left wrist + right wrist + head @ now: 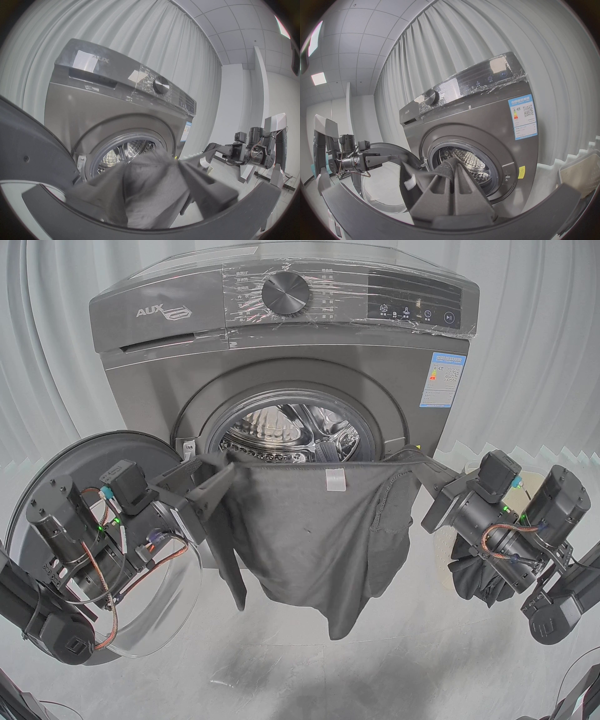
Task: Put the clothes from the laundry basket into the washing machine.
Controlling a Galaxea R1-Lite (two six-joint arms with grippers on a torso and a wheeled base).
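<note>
The grey washing machine [281,365] stands square ahead against a pale curtain [537,334], with its one round door [81,459] swung wide open to the left, right behind the left arm. The steel drum [287,427] shows through the open port.

Stretched across the lower lip of that port is one dark garment [312,534], held like a banner and sagging to a point above the floor [375,652]. It partly covers the bottom of the opening.

Two arms are up, one on each side, wrists level and angled inward. The left claw [215,480] is opening at the garment's left top corner, and the right claw [428,466] is pinched tight on the right corner.

Behind the right wrist sits one cream laundry basket [535,480]. A second dark bundle [478,587] hangs at its side.
</note>
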